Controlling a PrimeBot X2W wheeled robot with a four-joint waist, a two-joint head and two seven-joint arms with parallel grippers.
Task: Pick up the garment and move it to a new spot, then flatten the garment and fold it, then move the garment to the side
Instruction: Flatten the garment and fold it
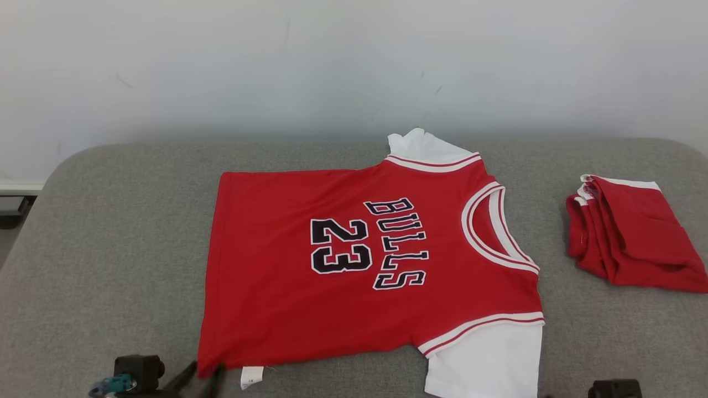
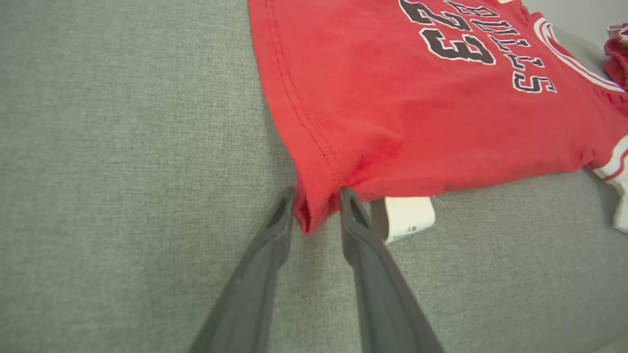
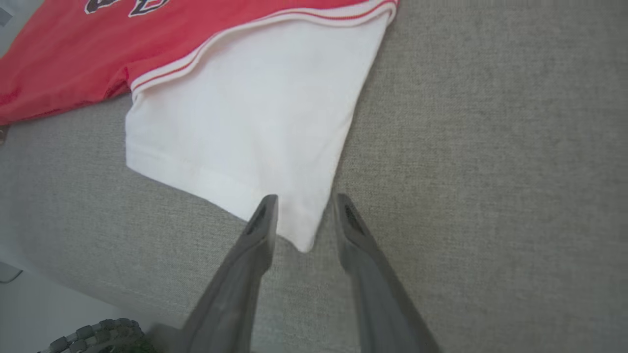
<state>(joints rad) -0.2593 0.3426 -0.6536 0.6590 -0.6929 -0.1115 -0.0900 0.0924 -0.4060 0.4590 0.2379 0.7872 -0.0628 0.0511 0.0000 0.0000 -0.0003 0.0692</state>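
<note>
**Red jersey lies flat, both grippers spread at its near corners**

A red jersey (image 1: 332, 265) lies spread out in the middle of a big grey cushion (image 1: 110, 249). The cushion is covered in rough woven cloth and has round corners. Behind it is a smooth pale wall (image 1: 332, 55).

The jersey is soft and mostly flat. Its neck hole points to the right and its straight bottom edge is on the left. It says "BULLS" and "23" in thick black shapes with white edges. White and red stripes run around the neck and the arm holes. A plain white sleeve (image 3: 245, 122) sticks out on the near side, and another one peeks out on the far side.

The left gripper (image 2: 316, 196) has two long dark fingers, and they are spread apart. The red bottom corner of the jersey pokes in between the tips, a bit bunched up. A line of stitches runs along that edge. The fingers are not pinching the cloth. A small curled white tag (image 2: 407, 215) with tiny print sits just beside one finger.

The right gripper (image 3: 304, 198) is spread apart too. The pointy corner of the white sleeve sits between its fingertips, not squeezed.

Off to the right, apart from the jersey, is a folded red cloth (image 1: 630, 237) with white trim, in a thick lumpy pile.
</note>
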